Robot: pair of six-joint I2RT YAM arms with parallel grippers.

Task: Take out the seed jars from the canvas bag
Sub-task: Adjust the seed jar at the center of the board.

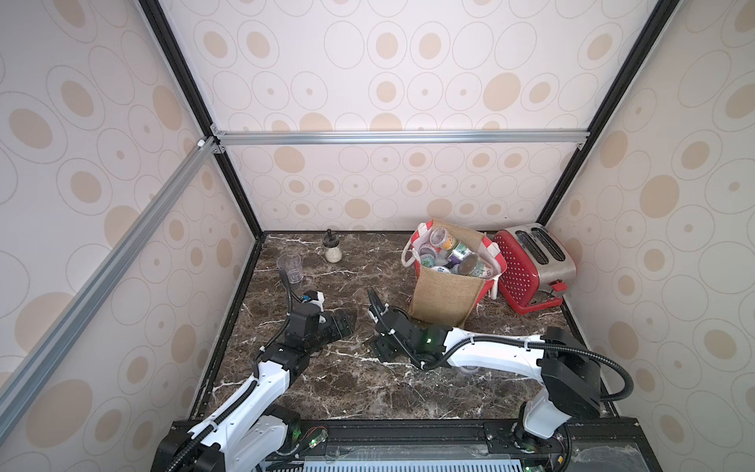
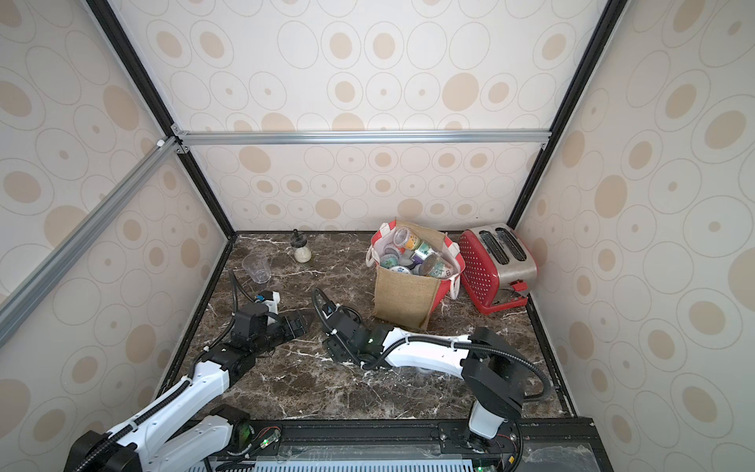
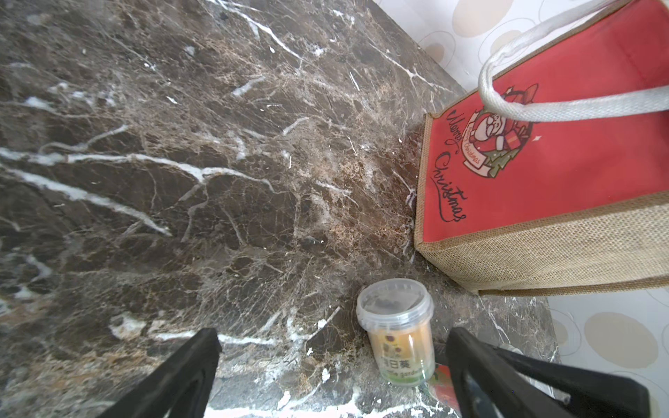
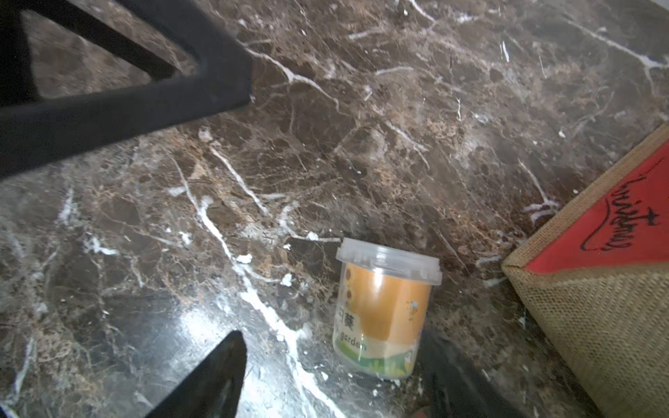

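Note:
The canvas bag (image 1: 445,298) (image 2: 404,298) stands at the back right, its open top packed with several seed jars (image 1: 453,255) (image 2: 416,253). One jar with an orange label and clear lid (image 3: 396,336) (image 4: 383,311) rests on the marble near the bag's corner (image 3: 543,173) (image 4: 608,318); the arms hide it in both top views. My left gripper (image 3: 333,336) (image 1: 347,321) is open, wide around that jar. From the other side, my right gripper (image 4: 331,347) (image 1: 374,304) is open too, the jar close beside one finger.
A red dotted toaster (image 1: 531,265) lies tilted right of the bag. A glass shaker (image 1: 333,247) and a clear tumbler (image 1: 291,267) stand at the back left. Walls close in the marble table (image 1: 327,388) on three sides. The two grippers' fingers are close together.

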